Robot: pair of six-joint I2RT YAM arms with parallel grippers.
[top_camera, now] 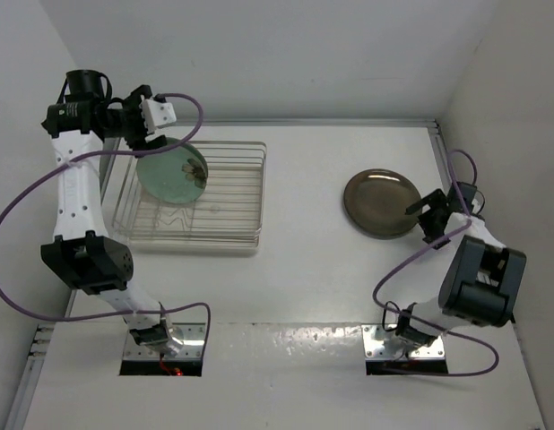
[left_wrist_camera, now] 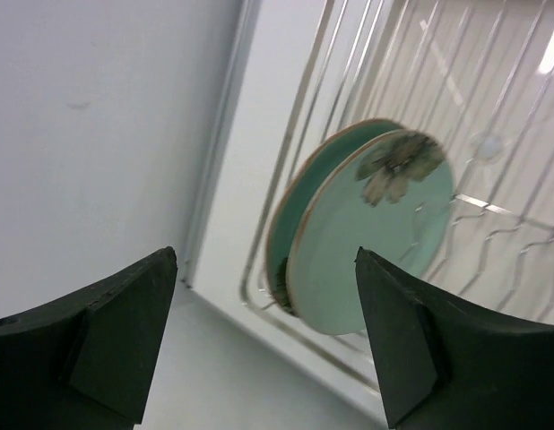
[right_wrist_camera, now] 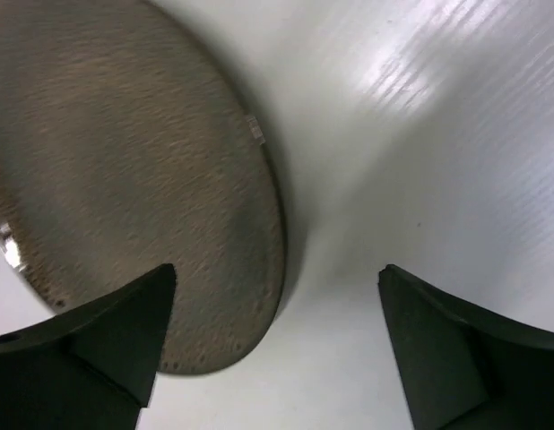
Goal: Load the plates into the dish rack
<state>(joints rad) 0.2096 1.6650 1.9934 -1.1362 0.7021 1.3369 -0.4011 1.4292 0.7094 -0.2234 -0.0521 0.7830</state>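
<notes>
Two mint-green plates [top_camera: 173, 172] stand on edge side by side in the left end of the wire dish rack [top_camera: 237, 235]. They also show in the left wrist view [left_wrist_camera: 367, 237], floral mark near the top. My left gripper [top_camera: 144, 134] is open and empty, just behind and above them. The dark brown plate [top_camera: 382, 203] lies flat on the table to the right. My right gripper [top_camera: 430, 217] is open and empty at its near right rim; in the right wrist view the brown plate [right_wrist_camera: 125, 188] lies partly between the fingers.
White walls close in the table at the back and both sides. The rack's right part [top_camera: 232, 184] holds no plates. Purple cables [top_camera: 26, 215] loop beside both arms.
</notes>
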